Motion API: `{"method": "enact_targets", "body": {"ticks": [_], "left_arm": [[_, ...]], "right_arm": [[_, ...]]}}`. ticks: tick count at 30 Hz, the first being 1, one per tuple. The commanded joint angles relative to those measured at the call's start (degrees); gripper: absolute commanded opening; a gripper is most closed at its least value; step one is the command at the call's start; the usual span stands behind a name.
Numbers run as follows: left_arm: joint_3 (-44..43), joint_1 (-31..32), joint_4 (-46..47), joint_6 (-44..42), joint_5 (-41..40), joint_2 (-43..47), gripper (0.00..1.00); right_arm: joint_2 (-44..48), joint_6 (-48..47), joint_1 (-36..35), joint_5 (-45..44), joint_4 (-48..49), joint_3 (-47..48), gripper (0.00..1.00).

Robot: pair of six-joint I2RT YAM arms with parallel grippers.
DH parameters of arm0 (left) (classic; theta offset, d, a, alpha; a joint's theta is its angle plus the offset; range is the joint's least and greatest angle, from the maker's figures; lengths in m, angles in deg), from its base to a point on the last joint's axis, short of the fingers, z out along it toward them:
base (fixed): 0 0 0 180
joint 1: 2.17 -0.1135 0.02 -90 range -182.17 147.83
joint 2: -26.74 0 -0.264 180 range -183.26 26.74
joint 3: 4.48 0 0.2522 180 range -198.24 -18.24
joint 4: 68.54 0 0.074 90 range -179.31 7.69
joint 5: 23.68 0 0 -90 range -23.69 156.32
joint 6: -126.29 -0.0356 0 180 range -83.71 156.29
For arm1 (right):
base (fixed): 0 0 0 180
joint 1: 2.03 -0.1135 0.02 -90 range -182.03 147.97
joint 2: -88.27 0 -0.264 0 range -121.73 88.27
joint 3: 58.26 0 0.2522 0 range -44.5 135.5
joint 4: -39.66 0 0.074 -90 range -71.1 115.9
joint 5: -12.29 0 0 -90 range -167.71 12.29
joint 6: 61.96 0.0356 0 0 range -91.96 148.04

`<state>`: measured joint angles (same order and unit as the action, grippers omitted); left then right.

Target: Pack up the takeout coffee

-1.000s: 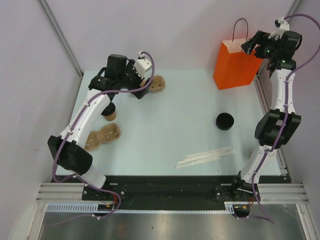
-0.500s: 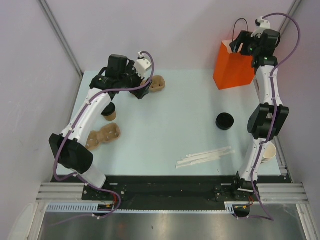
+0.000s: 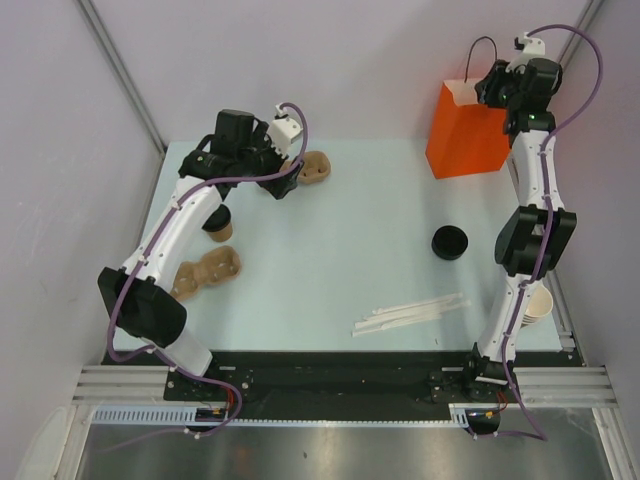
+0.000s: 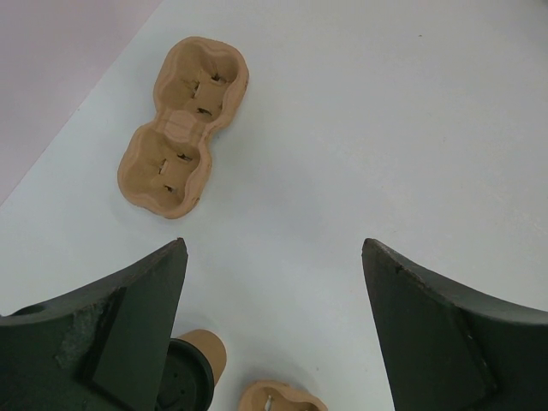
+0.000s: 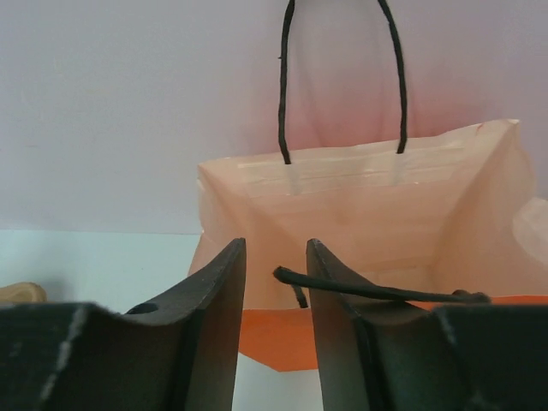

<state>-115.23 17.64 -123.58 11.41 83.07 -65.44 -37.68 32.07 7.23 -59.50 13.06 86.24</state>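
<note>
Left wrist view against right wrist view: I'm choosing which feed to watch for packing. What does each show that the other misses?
Only the left wrist view: a two-cup pulp carrier in full, the takeout coffee at the bottom edge, and part of a second carrier. Only the right wrist view: the orange bag, mouth open, with an upright handle and a drooping handle. Both: the pale table and their own gripper, the left gripper wide open, the right gripper narrowly apart.

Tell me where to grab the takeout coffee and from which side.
Take the takeout coffee by its tan paper wall just under the black lid, jaws level, coming from the table's centre. It seems upright; the lid's rim would likely stop slipping.
</note>
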Motion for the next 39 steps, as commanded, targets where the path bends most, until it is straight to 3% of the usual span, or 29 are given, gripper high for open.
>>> {"method": "enact_targets", "body": {"ticks": [1,6,9,25,32,39], "left_arm": [[-1.45,-0.48,0.32,1.07,0.39,-0.01,0.88],[-1.97,-0.74,-0.12,1.59,0.38,-0.19,0.88],[-2.94,-1.18,-1.08,2.03,0.82,-0.45,0.88],[-3.38,-4.69,-1.88,5.46,4.34,-0.46,0.88],[-3.29,-9.26,-2.05,9.58,9.17,-0.19,0.88],[-0.14,-13.74,0.05,12.49,12.78,3.05,0.88]], "right_arm": [[-0.35,-0.17,0.68,-0.82,3.09,3.12,0.34],[-0.61,-0.25,0.41,2.52,3.61,3.65,0.09],[-0.35,0.01,0.5,3.75,4.75,3.38,0.0],[3.6,8.8,-0.46,23.43,12.23,-2.59,0.0],[6.68,10.12,-5.73,29.32,11.61,-2.24,0.0],[11.07,10.29,-12.32,34.77,4.07,-3.03,0.0]]}}
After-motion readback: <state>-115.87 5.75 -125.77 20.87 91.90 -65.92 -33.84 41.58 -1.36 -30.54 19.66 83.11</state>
